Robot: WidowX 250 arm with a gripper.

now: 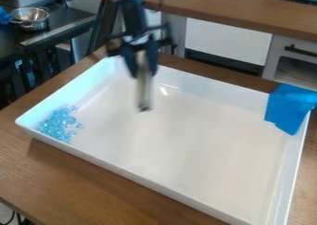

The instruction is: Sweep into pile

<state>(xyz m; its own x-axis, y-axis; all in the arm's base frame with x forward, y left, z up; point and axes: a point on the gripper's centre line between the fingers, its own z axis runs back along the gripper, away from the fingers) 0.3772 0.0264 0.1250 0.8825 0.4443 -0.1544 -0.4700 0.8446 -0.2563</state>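
Observation:
The black gripper [142,70] hangs over the back left part of the white tray [204,136], its fingers on either side of a slim, light-coloured tool [144,87]. The tool points down, upright, with a small dark tip at its lower end. Whether that tip touches the tray floor I cannot tell. Light-blue clear beads [59,124] lie clustered in the tray's left corner, with a few looser ones at the cluster's right edge. The gripper and tool are to the right of and behind the beads.
A blue cloth [289,107] drapes over the tray's back right corner. Raised white walls surround the tray, which rests on a wooden table [80,178]. Behind it are a wooden counter [248,13] and, at the back left, a metal bowl [29,16] on a dark surface.

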